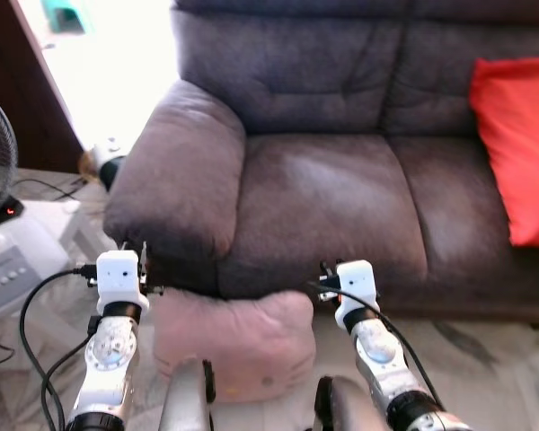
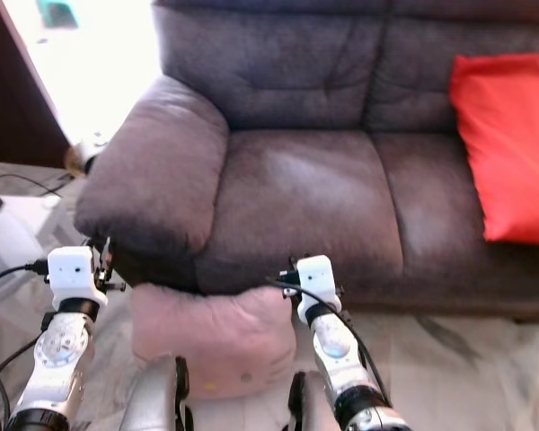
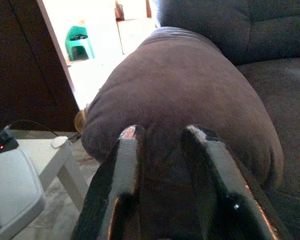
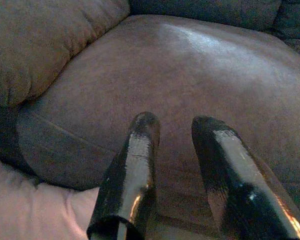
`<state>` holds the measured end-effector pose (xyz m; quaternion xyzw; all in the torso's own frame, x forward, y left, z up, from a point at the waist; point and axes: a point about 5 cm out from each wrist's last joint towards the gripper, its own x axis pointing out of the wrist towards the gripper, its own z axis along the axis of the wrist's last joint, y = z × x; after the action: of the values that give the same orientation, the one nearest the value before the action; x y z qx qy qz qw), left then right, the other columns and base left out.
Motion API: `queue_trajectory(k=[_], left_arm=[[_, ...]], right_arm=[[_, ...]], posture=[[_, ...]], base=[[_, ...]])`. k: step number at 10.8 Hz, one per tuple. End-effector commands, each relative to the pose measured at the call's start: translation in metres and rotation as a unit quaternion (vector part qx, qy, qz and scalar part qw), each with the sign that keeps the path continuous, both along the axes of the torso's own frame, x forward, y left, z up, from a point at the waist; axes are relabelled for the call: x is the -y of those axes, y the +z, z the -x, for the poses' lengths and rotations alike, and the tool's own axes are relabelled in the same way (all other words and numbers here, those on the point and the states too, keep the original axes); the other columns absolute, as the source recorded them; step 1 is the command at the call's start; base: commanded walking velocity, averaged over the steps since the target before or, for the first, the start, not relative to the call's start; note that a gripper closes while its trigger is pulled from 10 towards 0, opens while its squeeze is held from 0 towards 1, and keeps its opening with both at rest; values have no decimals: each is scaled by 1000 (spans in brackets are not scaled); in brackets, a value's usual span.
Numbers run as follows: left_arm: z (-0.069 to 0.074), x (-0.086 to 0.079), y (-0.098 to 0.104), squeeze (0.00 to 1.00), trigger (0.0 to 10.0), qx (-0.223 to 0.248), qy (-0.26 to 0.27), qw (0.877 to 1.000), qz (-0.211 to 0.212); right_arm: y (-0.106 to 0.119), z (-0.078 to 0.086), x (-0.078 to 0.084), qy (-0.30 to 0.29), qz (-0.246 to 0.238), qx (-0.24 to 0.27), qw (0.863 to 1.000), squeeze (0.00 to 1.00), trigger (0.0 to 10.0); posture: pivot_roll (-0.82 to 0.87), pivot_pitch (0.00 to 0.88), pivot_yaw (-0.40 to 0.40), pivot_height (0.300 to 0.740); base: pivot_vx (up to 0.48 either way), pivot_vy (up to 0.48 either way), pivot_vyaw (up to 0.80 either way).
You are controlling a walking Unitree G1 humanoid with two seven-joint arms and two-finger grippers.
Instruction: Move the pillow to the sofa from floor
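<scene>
Pillow on the floor, not yet grasped.

The pink pillow is seen on the floor, leaning against the front of the sofa, below the armrest and seat. The left gripper and right gripper are held above the pillow, each with fingers spread and nothing between them. The approach is judged to be in hand; next, both must be lowered to the pillow's sides. No writing can be read.

Right tool parted above sofa seat; pink pillow at corner
</scene>
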<state>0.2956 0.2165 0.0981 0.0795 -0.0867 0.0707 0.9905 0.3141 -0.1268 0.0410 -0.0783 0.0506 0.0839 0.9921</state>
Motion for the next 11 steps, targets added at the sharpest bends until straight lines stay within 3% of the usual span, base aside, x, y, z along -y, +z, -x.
queue_trajectory(k=[1, 8, 10, 11], left_arm=[[1, 1, -4, 0, 10000, -12, -1, 1000, -1], [0, 1, -4, 0, 10000, -13, -2, 1000, -1], [0, 1, -4, 0, 10000, -12, -2, 1000, -1], [-1, 1, -3, 0, 10000, -12, -2, 1000, -1]], right_arm=[[0, 1, -1, 5, -2, 2, 1000, 0, 10000], [-1, 3, -5, 22, 6, 6, 1000, 0, 10000], [-2, 4, -6, 27, 12, 5, 1000, 0, 10000], [-2, 4, -6, 25, 7, 4, 1000, 0, 10000]], posture=[[126, 152, -17, 569], [129, 152, -16, 569], [129, 152, -15, 569], [130, 152, -15, 569]], base=[[0, 0, 0], [0, 0, 0], [0, 0, 800], [0, 0, 0]])
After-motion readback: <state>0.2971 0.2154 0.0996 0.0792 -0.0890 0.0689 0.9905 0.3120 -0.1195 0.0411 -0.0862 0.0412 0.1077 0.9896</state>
